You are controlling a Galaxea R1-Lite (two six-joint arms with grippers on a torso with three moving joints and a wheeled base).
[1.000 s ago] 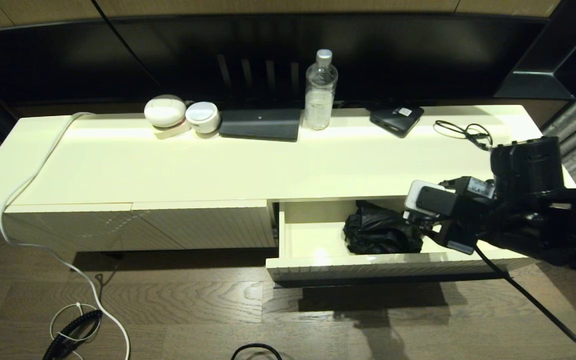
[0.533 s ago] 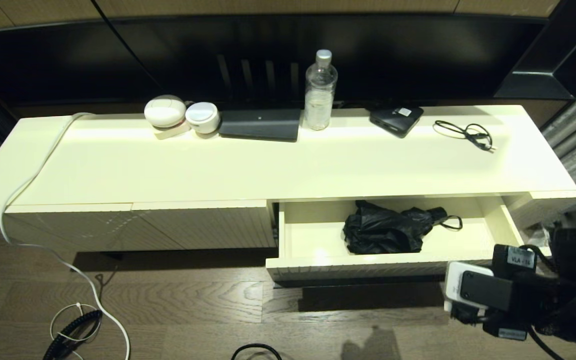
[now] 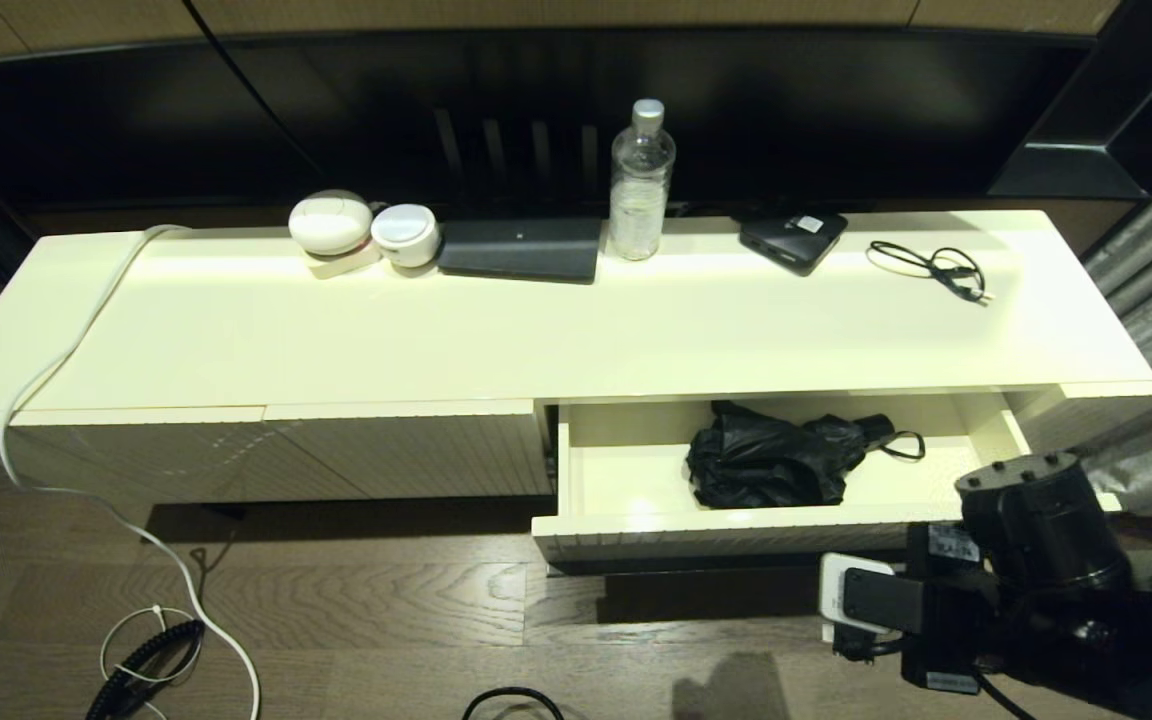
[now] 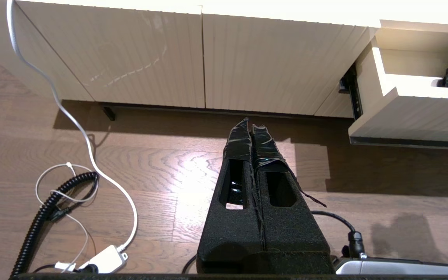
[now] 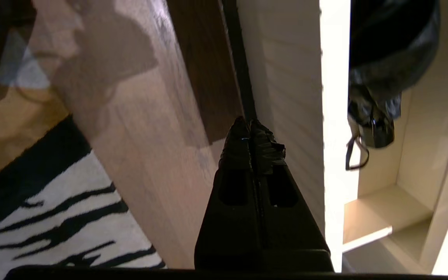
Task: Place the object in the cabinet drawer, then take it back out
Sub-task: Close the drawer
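- Lying inside the pulled-out cabinet drawer point(image 3: 636, 525), the black umbrella point(image 3: 771, 462) rests toward its middle (wrist loop trailing to the right).
- The right gripper point(image 5: 250, 128) hangs low before the ribbed drawer front, fingers pressed together, holding nothing.
- The left gripper point(image 4: 252, 126) is closed too, over the floor.

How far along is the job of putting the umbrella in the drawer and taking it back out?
Done: the umbrella lies in the open drawer, touched by neither arm. In hand: the right gripper, fingers shut and empty, sits by the ribbed drawer front, perhaps to push it shut. The left gripper is parked shut above the floor. Left: taking the umbrella back out.
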